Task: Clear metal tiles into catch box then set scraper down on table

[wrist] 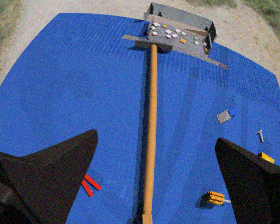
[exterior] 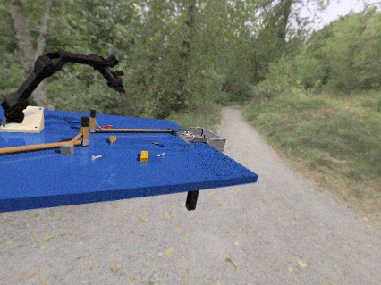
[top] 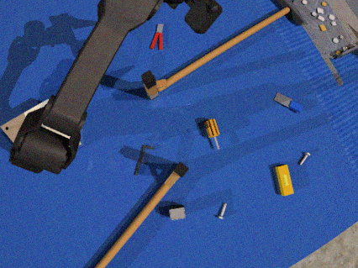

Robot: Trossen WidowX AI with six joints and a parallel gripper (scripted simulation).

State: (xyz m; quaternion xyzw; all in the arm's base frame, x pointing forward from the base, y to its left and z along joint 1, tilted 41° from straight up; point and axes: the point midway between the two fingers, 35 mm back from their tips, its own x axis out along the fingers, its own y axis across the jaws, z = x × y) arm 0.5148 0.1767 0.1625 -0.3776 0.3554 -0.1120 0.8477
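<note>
The long scraper (top: 227, 45) (exterior: 134, 130) (wrist: 151, 125) lies on the table, its wooden handle pointing at the bench plate. Its dark blade (wrist: 160, 47) is at the plate's near edge, toward the left in the wrist view. An upright block grip (top: 150, 86) (exterior: 92, 121) stands at its near end. The steel bench plate (top: 308, 28) (wrist: 194, 49) bears several small white and orange tiles (top: 320, 11) (wrist: 169, 34). The catch box (exterior: 216, 141) (wrist: 185, 15) is beyond the plate; its floor is mostly hidden. My gripper (wrist: 159, 141) is open and empty, raised above the scraper's handle and not touching it.
A second wooden-handled tool (top: 139, 220) (exterior: 40, 148) lies nearer the exterior camera, its far end out of view. Red pliers (top: 155, 39), an orange-handled screwdriver (top: 213, 128), a hex key (top: 140, 159), a grey block (top: 177, 213), a yellow block (top: 284, 180), a blue-ended tool (top: 288, 102) and bolts (top: 304, 159) lie around.
</note>
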